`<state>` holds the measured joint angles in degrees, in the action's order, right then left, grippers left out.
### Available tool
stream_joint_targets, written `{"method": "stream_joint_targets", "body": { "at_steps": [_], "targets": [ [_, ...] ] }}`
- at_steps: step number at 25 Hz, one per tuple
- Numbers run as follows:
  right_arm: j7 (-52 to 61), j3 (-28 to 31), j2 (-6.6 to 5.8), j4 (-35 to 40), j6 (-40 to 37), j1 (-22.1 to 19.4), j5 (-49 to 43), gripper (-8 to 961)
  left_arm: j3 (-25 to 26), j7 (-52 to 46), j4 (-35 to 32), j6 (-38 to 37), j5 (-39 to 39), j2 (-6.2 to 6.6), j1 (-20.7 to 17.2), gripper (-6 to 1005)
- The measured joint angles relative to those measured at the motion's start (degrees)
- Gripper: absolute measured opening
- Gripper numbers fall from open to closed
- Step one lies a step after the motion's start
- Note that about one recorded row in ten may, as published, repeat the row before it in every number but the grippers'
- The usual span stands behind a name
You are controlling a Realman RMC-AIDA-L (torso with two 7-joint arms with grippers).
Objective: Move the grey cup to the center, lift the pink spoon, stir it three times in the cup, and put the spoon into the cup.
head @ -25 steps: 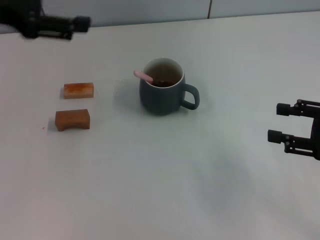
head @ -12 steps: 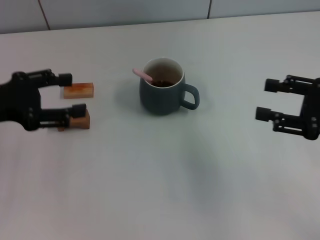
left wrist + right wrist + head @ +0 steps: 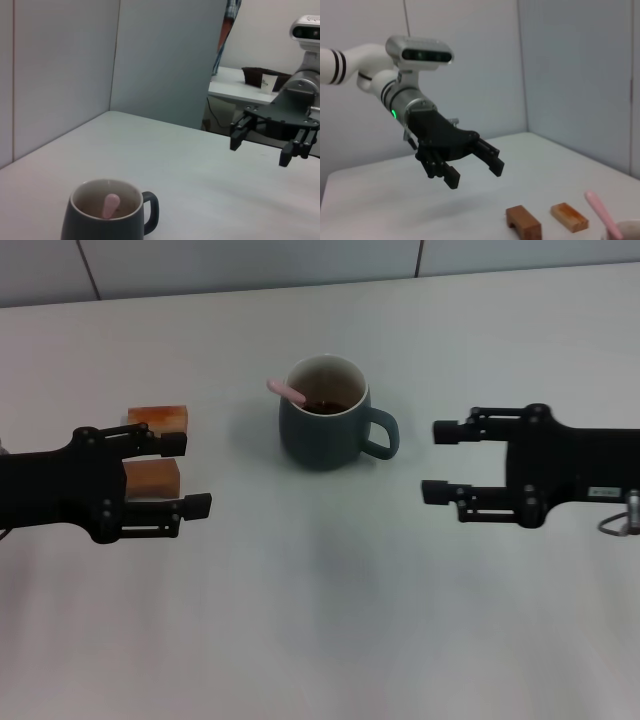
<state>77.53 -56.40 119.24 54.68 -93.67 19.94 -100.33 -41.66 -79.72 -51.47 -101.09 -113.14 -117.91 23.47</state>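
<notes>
Both grippers have come in toward the middle of the worktop [image 3: 330, 640] over the last second: the left gripper [image 3: 180, 476], which was up at the far left edge a moment ago, now hangs low on the left, partly over the two small wooden blocks [image 3: 158, 418], and the right gripper [image 3: 438, 462] has slid in from the right edge and is now just off the handle side of the grey cup [image 3: 325, 430]. Each has its jaws spread wide and holds nothing. The cup stands upright near the centre, between the two grippers and clear of both, its handle turned toward the right gripper. The pink spoon [image 3: 287, 391] already rests inside it, bowl down in the dark liquid (only the pink handle end shows), leaning on the rim on the side toward the left gripper. The cup has not moved and the spoon was already in it a moment ago, and the right gripper is still moving in toward the cup's handle rather than settling into a resting pose.
</notes>
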Motion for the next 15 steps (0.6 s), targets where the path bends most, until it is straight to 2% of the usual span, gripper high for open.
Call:
{"method": "stream_joint_targets", "body": {
  "at_steps": [7, 15],
  "targets": [
    [1.8, -3.8, 0.06, -1.2, 3.7, 2.0, 0.1, 721, 0.3, 0.1, 0.1, 1.4, 0.3, -0.04, -0.2, 825],
    [3.4, -4.7, 0.1, -1.1, 4.4, 2.3, 0.1, 727, 0.4, 0.2, 0.5, 1.9, 0.3, -0.05, -0.3, 825]
  ]
}}
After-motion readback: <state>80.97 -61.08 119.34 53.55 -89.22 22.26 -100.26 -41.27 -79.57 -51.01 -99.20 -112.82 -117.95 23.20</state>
